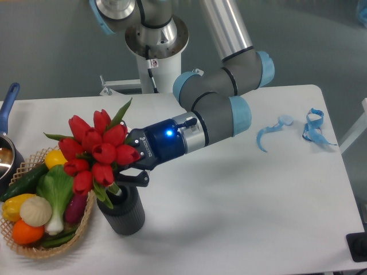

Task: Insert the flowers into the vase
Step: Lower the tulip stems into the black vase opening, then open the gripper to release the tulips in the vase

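Silver arm tubes, grey joints, pale blue caps, black tool [131,171], blue light

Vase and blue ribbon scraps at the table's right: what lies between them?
In the camera view, nothing lies on the table between the vase and the blue ribbon scraps: bare white surface. Only the arm's forearm passes above part of it.
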`<state>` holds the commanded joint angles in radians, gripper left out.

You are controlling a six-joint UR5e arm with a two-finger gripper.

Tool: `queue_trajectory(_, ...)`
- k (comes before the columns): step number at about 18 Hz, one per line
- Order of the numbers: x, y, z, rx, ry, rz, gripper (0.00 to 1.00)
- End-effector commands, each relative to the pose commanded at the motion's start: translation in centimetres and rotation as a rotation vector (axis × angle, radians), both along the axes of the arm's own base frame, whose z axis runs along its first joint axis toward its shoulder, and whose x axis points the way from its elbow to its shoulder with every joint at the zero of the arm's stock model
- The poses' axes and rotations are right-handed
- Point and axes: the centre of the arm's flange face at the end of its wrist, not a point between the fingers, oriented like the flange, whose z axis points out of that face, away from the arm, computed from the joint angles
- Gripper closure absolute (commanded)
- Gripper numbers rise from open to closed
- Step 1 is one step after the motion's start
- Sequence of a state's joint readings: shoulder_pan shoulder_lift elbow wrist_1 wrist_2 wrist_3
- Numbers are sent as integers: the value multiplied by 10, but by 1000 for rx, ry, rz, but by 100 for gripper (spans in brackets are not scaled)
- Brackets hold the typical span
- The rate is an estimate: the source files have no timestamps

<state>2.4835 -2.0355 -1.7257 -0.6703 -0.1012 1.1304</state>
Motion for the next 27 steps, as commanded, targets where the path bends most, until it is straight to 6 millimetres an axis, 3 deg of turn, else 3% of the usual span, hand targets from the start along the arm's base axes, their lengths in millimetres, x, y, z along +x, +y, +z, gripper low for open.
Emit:
queue_trajectory(7, -4, 3, -33, -30, 17, 13, 78)
queue_trajectory(21, -11, 3, -64, -130, 48, 41, 73)
queue_trajectory(25, -9, 1, -71, -127, 55, 41, 54)
queue_trajectory(26, -8, 1, -73, -115, 69, 41, 38)
queue_trajectory(27, -9, 1, -74, -103, 85, 44, 13)
